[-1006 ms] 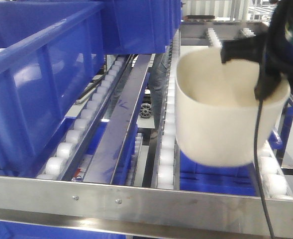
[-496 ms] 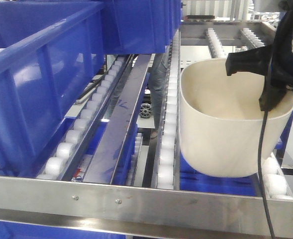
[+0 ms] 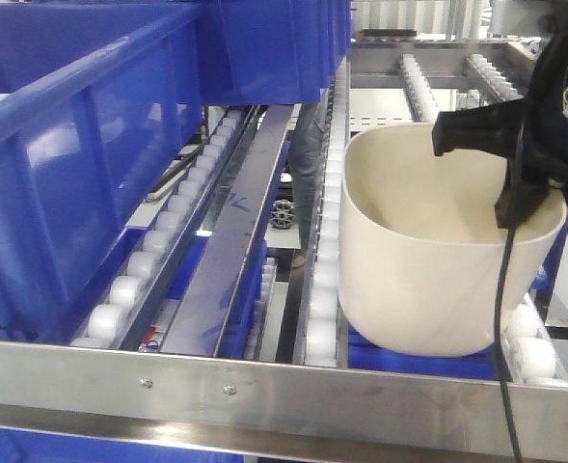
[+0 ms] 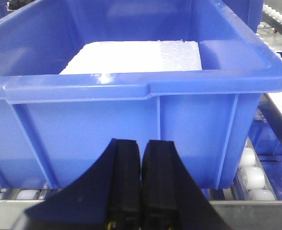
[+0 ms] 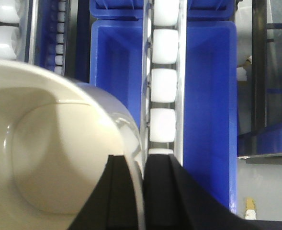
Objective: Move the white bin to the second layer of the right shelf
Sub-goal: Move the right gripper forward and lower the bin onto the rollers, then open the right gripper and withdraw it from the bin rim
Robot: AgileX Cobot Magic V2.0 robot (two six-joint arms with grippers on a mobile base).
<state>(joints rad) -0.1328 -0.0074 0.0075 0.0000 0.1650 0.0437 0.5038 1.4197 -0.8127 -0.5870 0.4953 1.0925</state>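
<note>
The white bin is a cream glossy tub held upright over the roller lanes of the right shelf second layer, its base low between the rails just behind the steel front bar. My right gripper is shut on the bin's right rim; in the right wrist view its fingers pinch the bin's wall, one inside, one outside. My left gripper is shut and empty in front of a blue crate.
Large blue crates fill the left lanes of the rack. The left wrist view's crate holds a white foam slab. More blue crates sit on the level below the rollers. A black cable hangs beside the bin.
The bin has come down and slightly toward the front bar with my right gripper still holding it. The left side of the rack is unchanged.
</note>
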